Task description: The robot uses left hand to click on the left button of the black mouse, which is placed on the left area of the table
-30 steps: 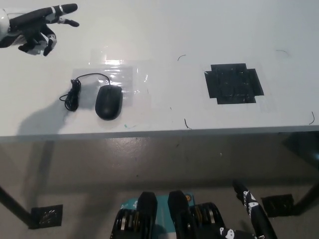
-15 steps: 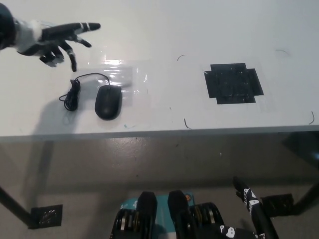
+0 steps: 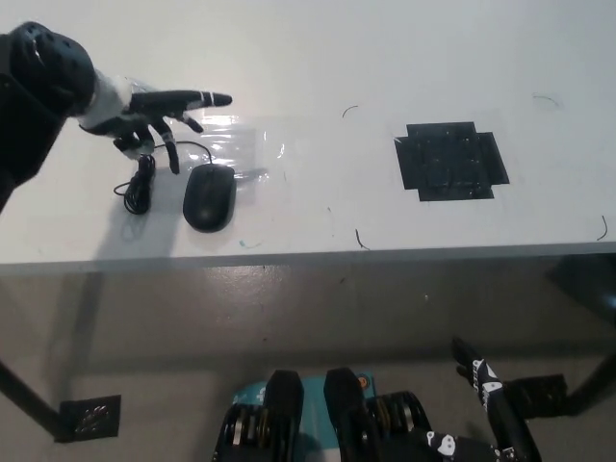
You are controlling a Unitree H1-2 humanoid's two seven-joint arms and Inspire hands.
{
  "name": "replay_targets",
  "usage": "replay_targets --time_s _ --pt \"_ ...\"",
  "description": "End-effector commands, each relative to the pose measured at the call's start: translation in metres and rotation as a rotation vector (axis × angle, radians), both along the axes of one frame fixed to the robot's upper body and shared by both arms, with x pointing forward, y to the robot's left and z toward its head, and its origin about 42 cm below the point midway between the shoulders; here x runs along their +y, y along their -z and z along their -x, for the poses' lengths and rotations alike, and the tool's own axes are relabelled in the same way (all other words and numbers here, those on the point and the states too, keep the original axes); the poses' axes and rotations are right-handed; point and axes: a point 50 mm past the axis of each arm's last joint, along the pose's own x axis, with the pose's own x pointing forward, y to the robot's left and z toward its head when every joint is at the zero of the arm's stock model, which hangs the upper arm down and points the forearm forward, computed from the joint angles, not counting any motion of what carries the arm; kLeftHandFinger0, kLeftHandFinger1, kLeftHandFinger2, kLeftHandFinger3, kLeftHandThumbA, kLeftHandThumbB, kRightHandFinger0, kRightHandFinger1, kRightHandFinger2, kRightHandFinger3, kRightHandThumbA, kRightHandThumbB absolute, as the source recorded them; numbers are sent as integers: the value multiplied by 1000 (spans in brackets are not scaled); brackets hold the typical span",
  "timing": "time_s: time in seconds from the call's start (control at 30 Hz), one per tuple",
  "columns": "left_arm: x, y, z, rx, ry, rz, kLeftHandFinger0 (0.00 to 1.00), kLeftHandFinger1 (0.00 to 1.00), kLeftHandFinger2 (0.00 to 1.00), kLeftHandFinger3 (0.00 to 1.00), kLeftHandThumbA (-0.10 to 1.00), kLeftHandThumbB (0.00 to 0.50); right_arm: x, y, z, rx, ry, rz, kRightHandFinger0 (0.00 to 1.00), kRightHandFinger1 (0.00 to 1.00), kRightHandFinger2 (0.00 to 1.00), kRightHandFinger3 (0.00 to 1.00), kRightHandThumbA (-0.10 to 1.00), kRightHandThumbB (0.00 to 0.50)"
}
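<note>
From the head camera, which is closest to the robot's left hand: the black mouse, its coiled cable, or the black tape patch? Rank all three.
Measured from the left hand:
1. Coiled cable, just below the hand, at the table's left.
2. Black mouse, slightly right of the cable; close behind it.
3. Black tape patch, far off on the table's right.

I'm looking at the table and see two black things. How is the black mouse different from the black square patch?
The black mouse is rounded and raised, while the black patch lies flat with notched corners. The mouse sits on the left part of the table, near the left hand; the patch is on the right part. A cable runs from the mouse; the patch has none. Both are black and rest on the white table.
</note>
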Motion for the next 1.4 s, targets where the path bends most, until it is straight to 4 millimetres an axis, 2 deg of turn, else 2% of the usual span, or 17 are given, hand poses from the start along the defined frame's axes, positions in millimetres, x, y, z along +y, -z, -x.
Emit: replay_targets --time_s 0.0,0.07,0.1,0.2,0.43,0.47,0.6,0.73,0.8,0.83,0.9,1.0,1.07,1.13,1.2,1.23,1.37 --pt "0 -37 -7 -102 54 -76 0 32 408 1000 1000 402 -4 -13 -4 -81 -20 14 972 996 1000 1000 1000 164" --pt "0 -34 -8 -111 71 -89 0 3 377 1000 1000 387 -4 -13 -3 -79 -18 14 979 999 1000 1000 1000 164" --pt "-1 -33 -9 -114 73 -95 3 33 426 1000 1000 379 -5 -14 -2 -80 -17 14 980 1000 1000 1000 1000 164" --pt "-1 -31 -9 -106 82 -115 0 0 340 1000 1000 367 -5 -14 -2 -78 -22 16 979 1000 1000 1000 1000 158" --pt "-6 -30 -10 -69 75 -111 0 0 308 1000 1000 378 -6 -17 -4 -80 -21 27 969 996 1000 1000 1000 167" --pt "-7 -29 -10 -61 60 -102 0 0 290 1000 1000 396 -6 -17 -4 -78 -21 26 966 992 1000 1000 1000 163" --pt "-12 -31 -11 -51 72 -89 0 0 228 1000 1000 388 -7 -17 -5 -78 -23 25 973 1000 1000 1000 1000 173" --pt "-20 -29 -11 -51 70 -98 0 0 342 1000 1000 386 -6 -17 -5 -74 -25 24 971 996 1000 1000 1000 158" --pt "-22 -26 -11 -71 92 -135 0 67 470 1000 1000 410 -5 -17 -5 -76 -27 20 972 997 1000 1000 1000 167" --pt "-24 -26 -11 -52 75 -123 0 32 443 1000 1000 412 -5 -18 -6 -78 -27 20 971 996 1000 1000 1000 169" --pt "-26 -25 -11 -54 72 -126 0 142 610 1000 1000 420 -6 -18 -6 -82 -28 27 968 994 1000 1000 1000 168" --pt "-28 -21 -11 -57 82 -142 0 216 713 1000 1000 424 -7 -19 -6 -88 -28 32 954 987 1000 1000 1000 165" --pt "-28 -20 -11 -19 50 -111 0 134 605 1000 1000 423 -6 -21 -8 -92 -30 28 953 988 1000 1000 1000 163" --pt "-28 -17 -11 -23 76 -123 0 73 531 1000 1000 394 -6 -21 -8 -89 -30 25 951 987 1000 1000 1000 165" --pt "-29 -16 -12 -16 65 -128 0 1 434 1000 1000 408 -6 -22 -10 -91 -30 25 946 983 1000 1000 1000 166" --pt "-29 -14 -12 -12 60 -129 0 0 427 1000 1000 409 -6 -22 -10 -91 -30 27 945 981 1000 1000 1000 166" --pt "-28 -9 -12 -9 42 -127 0 71 547 1000 1000 424 -6 -23 -10 -90 -33 24 939 974 1000 1000 1000 150"
